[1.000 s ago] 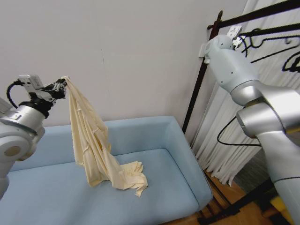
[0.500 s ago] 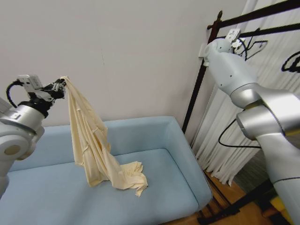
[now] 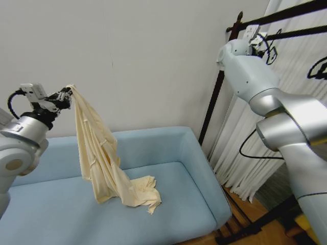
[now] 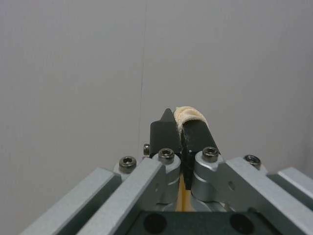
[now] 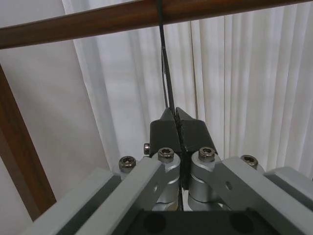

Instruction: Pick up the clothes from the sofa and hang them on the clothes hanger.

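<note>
A cream garment [image 3: 99, 153] hangs from my left gripper [image 3: 65, 93], which is shut on its top corner; the lower end still rests on the light blue sofa [image 3: 173, 148]. In the left wrist view a fold of cream cloth [image 4: 188, 114] is pinched between the tips of the left gripper [image 4: 180, 117]. My right gripper [image 3: 259, 41] is raised at the top of the dark wooden clothes rack [image 3: 217, 87]. In the right wrist view the right gripper [image 5: 175, 113] is shut on the thin black wire of a hanger [image 5: 165, 73], just below the wooden rail [image 5: 98, 22].
White curtains [image 3: 306, 117] hang behind the rack. More black hangers [image 3: 317, 66] sit on the rail to the right, and a wire loop [image 3: 250, 148] dangles lower down. A plain wall backs the sofa. Wooden floor [image 3: 245, 214] lies at the rack's foot.
My right arm has shifted slightly left and up along the rail with the hanger wire. The left arm and garment have stayed put.
</note>
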Tool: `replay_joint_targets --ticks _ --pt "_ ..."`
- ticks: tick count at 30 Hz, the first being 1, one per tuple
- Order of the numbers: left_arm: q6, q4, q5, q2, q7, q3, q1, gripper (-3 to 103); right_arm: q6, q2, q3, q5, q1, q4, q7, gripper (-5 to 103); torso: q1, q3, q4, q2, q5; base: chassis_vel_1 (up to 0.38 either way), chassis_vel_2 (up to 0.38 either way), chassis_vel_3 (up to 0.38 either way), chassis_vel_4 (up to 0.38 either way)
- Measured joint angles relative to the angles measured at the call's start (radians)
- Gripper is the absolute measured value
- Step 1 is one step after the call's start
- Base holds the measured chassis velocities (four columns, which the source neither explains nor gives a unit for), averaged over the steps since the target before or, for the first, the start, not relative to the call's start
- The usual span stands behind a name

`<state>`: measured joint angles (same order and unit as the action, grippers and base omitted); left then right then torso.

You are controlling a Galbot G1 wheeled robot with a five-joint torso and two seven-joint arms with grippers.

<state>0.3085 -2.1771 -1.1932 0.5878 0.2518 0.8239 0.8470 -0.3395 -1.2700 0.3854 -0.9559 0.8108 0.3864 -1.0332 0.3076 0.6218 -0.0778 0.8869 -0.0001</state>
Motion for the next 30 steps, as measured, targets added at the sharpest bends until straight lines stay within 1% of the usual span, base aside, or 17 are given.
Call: replay_joint_targets --ticks 5,10,22,27,30 --pt "-0.002 -0.002 0.002 0.001 0.0 0.0 0.001 1 0.02 0.013 0.01 0.041 -0.008 0.002 0.011 0 0.0 0.0 -0.0001 0.0 0.0001 0.0 0.0 0.0 0.0" --pt "-0.003 -0.002 0.003 0.001 0.0 0.0 0.0 1 0.04 0.022 0.013 0.06 -0.012 0.007 0.015 0 0.0 0.0 0.0 0.0 0.0001 0.0 0.0 0.0 0.0" --pt "-0.003 -0.01 0.003 0.003 0.004 0.007 0.011 1 0.064 0.025 0.027 0.071 -0.021 0.038 -0.002 0 0.0 0.0 -0.0001 0.0 0.0001 0.0 0.0 0.0 0.0" --pt "-0.003 -0.013 0.003 0.004 0.003 0.027 0.032 1 0.064 0.017 0.025 0.067 -0.02 0.036 -0.002 0 0.0 0.0 -0.0002 0.0 0.0001 0.0 0.0 0.0 0.0" --pt "-0.008 -0.013 0.003 0.004 -0.003 0.04 0.045 1 0.06 0.016 0.023 0.053 -0.031 0.046 -0.016 0 0.0 0.0 -0.0001 0.0 0.0 0.0 0.0 0.0 0.0"
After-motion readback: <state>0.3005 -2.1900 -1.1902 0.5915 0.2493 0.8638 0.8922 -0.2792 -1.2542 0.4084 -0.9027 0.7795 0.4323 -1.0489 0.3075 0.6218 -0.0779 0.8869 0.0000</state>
